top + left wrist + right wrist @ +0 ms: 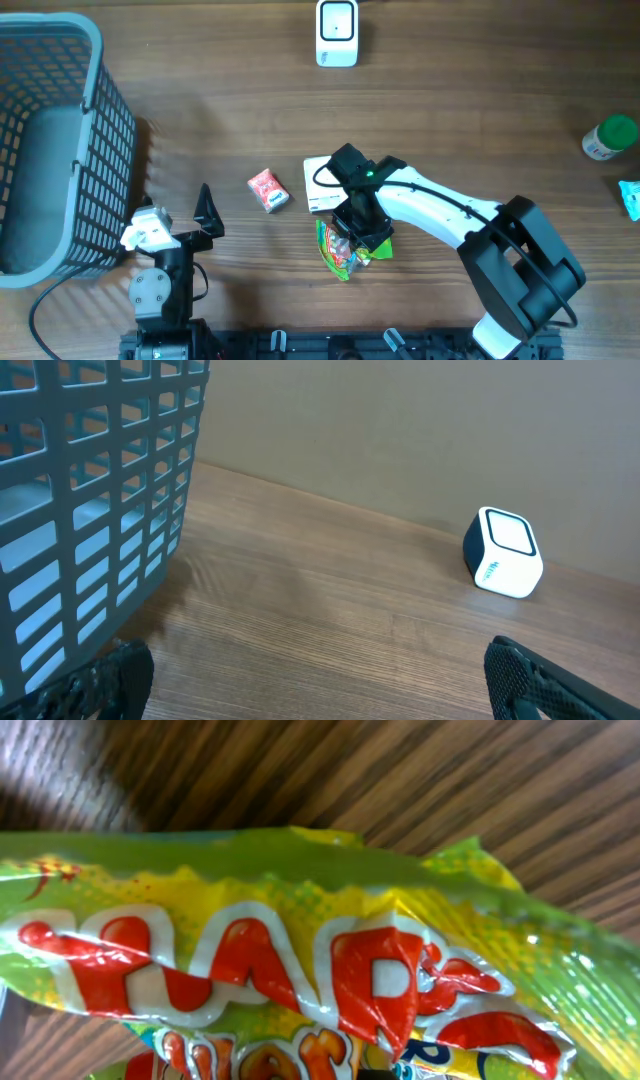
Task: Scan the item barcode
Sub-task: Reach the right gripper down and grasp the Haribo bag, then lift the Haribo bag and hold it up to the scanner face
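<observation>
The snack packet (pixel 300 970), green and yellow with red lettering, lies on the bench (pixel 200 100) near its front edge, just below the right gripper's white camera housing. The right jaws are closed on the packet's upper end. In the right wrist view the film spans the frame's width, and we can see no barcode on this face. We judge the grip made, so the step in hand is the lift and carry to the scanner (pixel 337 33). To do it well, we should raise the packet straight up first so that it clears the small red box (pixel 268 190) nearby. Then we carry it up the bench to the scanner, which stands well apart at the far edge. Crinkled film folds and throws glare, so we would present it flat to the scanner's window. The code is probably on the hidden side, so we would turn the wrist until that side faces the window. The left jaws stand wide open and empty beside the basket (pixel 90 510), and we see no need for them here.
</observation>
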